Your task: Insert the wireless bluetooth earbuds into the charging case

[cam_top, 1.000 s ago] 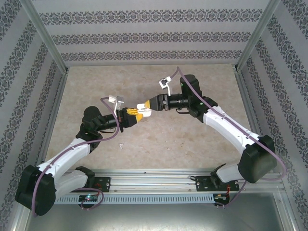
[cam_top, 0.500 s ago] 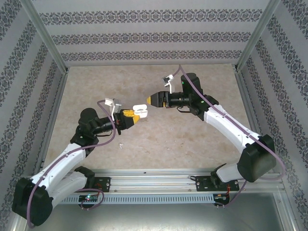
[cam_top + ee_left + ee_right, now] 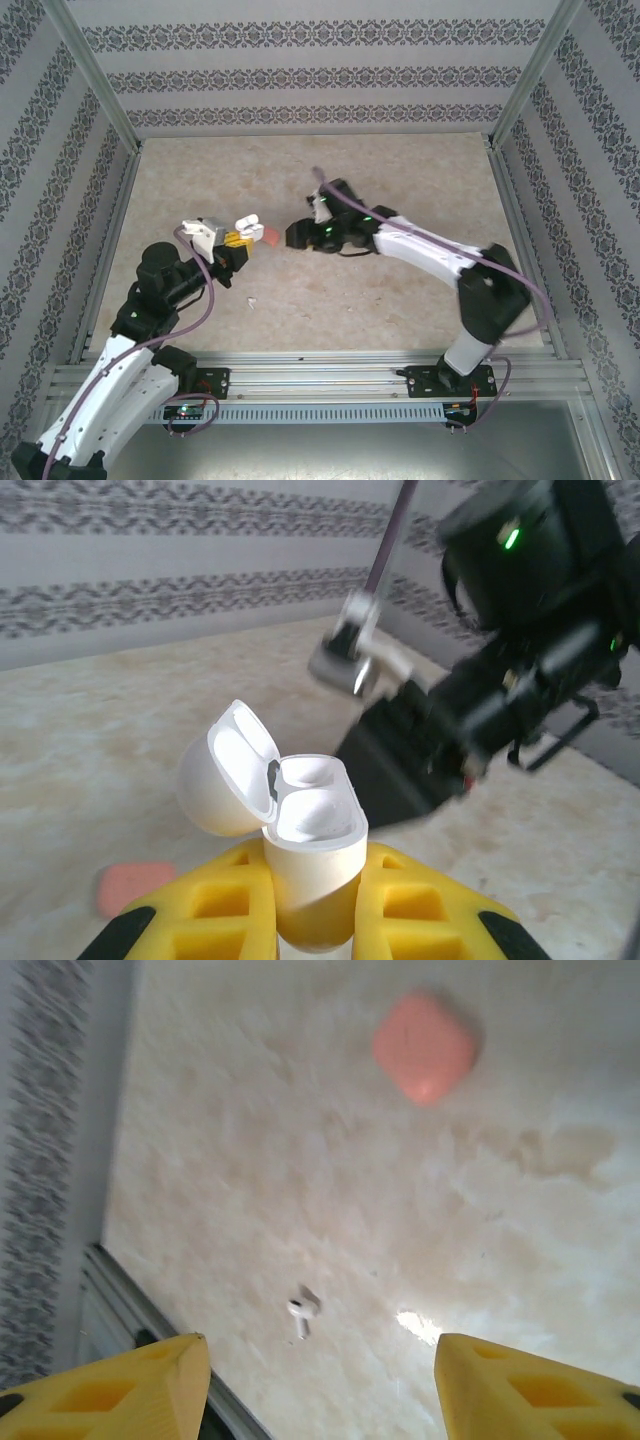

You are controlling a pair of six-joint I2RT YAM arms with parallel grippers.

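Observation:
My left gripper (image 3: 310, 925) is shut on the body of a white charging case (image 3: 312, 855), which stands upright between the yellow fingers (image 3: 215, 905) with its lid (image 3: 228, 770) flipped open to the left. I cannot tell whether anything sits in its wells. From above, the case (image 3: 247, 223) is held left of centre. My right gripper (image 3: 320, 1390) is open and empty, pointing down at the table. A white earbud (image 3: 302, 1312) lies on the table between and just beyond its fingers. The same earbud (image 3: 250, 300) lies near the front rail.
A coral-red rounded case (image 3: 425, 1047) lies shut on the table past the earbud; it sits (image 3: 269, 234) between the two grippers and close to the left one (image 3: 135, 888). The metal front rail (image 3: 150, 1320) runs near the earbud. Patterned walls enclose the table.
The left arm has drawn back to the left with the open case. The right gripper has left the case, swung down and left, and now hangs low over the table with its jaws slightly narrower.

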